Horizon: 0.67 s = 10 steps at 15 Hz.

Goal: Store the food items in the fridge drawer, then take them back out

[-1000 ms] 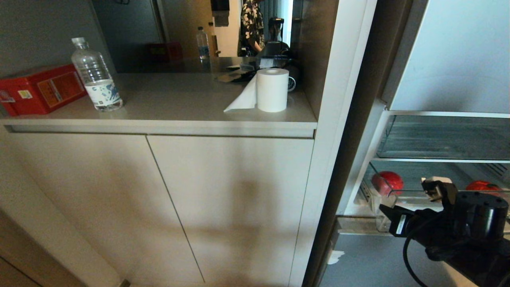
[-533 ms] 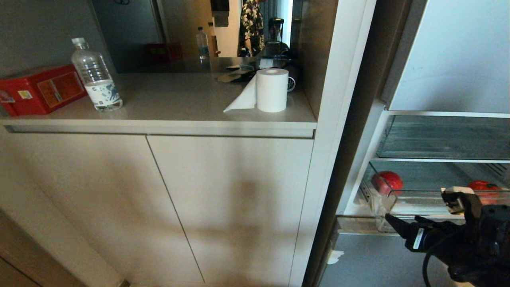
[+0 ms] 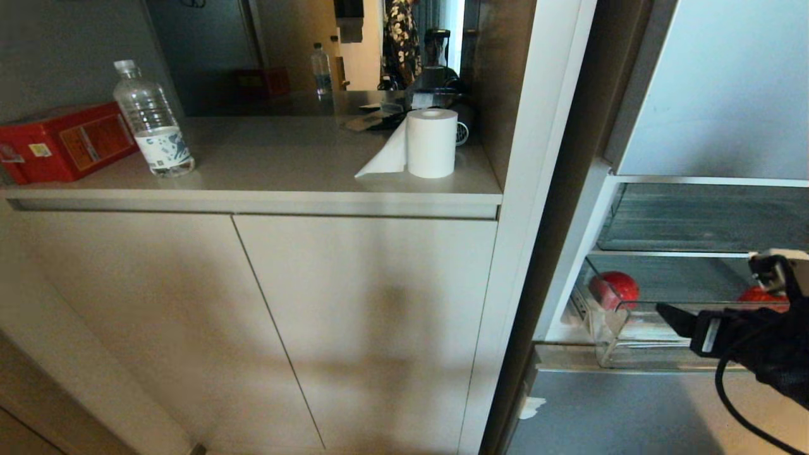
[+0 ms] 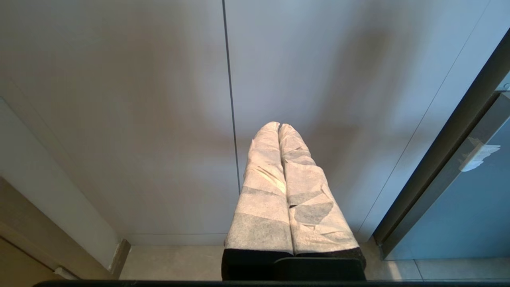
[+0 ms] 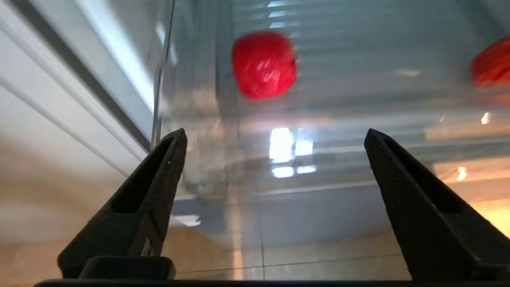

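Moved: right gripper (image 5: 275,137) has shifted rightward and risen along the drawer front, and its jaws have spread wide apart, holding nothing.
Fridge drawer (image 3: 638,354): pulled out, clear-walled, holding two red food items.
Left food item (image 3: 614,288): far left corner of the drawer floor.
Right food item (image 3: 761,295): further right, partly hidden behind the gripper.
Compartment above (image 3: 701,218): clear-fronted; contents cannot be told.
Counter (image 3: 272,164): left of the fridge, bearing a water bottle (image 3: 153,120), red box (image 3: 63,140) and paper roll (image 3: 431,142).
Jaws versus food: both pieces lie beyond the clear front lip, apart from the fingertips.
Left gripper (image 4: 279,126): parked facing the cabinet doors (image 4: 159,99), padded fingers pressed together.
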Tool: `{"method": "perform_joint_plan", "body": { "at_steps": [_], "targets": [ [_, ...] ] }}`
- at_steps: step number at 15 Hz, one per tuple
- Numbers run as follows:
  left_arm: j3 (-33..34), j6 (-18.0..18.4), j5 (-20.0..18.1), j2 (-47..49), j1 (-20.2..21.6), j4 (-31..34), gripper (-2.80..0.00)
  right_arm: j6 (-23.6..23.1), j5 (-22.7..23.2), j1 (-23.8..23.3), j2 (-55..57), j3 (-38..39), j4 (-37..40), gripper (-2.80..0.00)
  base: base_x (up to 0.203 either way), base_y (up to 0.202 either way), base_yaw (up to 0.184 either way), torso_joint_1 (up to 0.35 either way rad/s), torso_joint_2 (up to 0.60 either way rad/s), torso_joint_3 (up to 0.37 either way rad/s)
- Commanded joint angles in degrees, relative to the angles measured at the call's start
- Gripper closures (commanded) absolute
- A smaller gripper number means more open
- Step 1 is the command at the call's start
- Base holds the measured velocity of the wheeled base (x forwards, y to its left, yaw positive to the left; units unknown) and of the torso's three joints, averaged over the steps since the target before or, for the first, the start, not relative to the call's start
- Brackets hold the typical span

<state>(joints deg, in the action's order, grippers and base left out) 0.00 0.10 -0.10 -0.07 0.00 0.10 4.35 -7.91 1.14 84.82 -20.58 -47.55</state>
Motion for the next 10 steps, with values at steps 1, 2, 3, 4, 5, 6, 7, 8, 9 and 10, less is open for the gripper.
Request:
{"method": "perform_joint_plan", "body": {
  "at_steps": [1,2,3,4,5,6,7,8,9,10],
  "targets": [
    [0.09,-0.01,0.01,0.07,0.00,-0.01,0.00,0.07,0.48,-0.90,-4.23,-8.59,12.61,0.00,0.000,0.000,0.000,0.000,0.00,0.000],
    [0.09,-0.01,0.01,0.07,0.00,-0.08,0.00,0.10,1.45,-1.35,-4.39,-11.99,16.60,0.00,0.000,0.000,0.000,0.000,0.00,0.000],
    [0.09,-0.01,0.01,0.07,0.00,-0.07,0.00,0.12,2.33,-1.70,-3.94,-14.80,19.83,0.00,0.000,0.000,0.000,0.000,0.00,0.000],
    [0.09,-0.01,0.01,0.07,0.00,-0.01,0.00,0.11,2.79,-2.10,-2.83,-17.38,22.52,0.00,0.000,0.000,0.000,0.000,0.00,0.000],
    [0.09,-0.01,0.01,0.07,0.00,-0.01,0.00,0.07,3.12,-2.56,-0.75,-19.69,24.54,0.00,0.000,0.000,0.000,0.000,0.00,0.000],
    [0.09,-0.01,0.01,0.07,0.00,-0.01,0.00,0.04,3.61,-3.16,1.34,-21.47,25.53,0.00,0.000,0.000,0.000,0.000,0.00,0.000],
    [0.09,-0.01,0.01,0.07,0.00,-0.01,0.00,-0.01,4.13,-3.76,3.13,-22.57,25.90,0.00,0.000,0.000,0.000,0.000,0.00,0.000],
    [0.09,-0.01,0.01,0.07,0.00,-0.01,0.00,-0.03,4.63,-4.46,4.96,-23.52,26.06,0.00,0.000,0.000,0.000,0.000,0.00,0.000],
    [0.09,-0.01,0.01,0.07,0.00,-0.01,0.00,-0.04,4.94,-4.68,6.13,-23.81,26.10,0.00,0.000,0.000,0.000,0.000,0.00,0.000],
    [0.09,-0.01,0.01,0.11,0.00,-0.01,0.00,-0.05,5.65,-4.83,6.85,-23.88,26.11,0.00,0.000,0.000,0.000,0.000,0.00,0.000]
  ]
}}
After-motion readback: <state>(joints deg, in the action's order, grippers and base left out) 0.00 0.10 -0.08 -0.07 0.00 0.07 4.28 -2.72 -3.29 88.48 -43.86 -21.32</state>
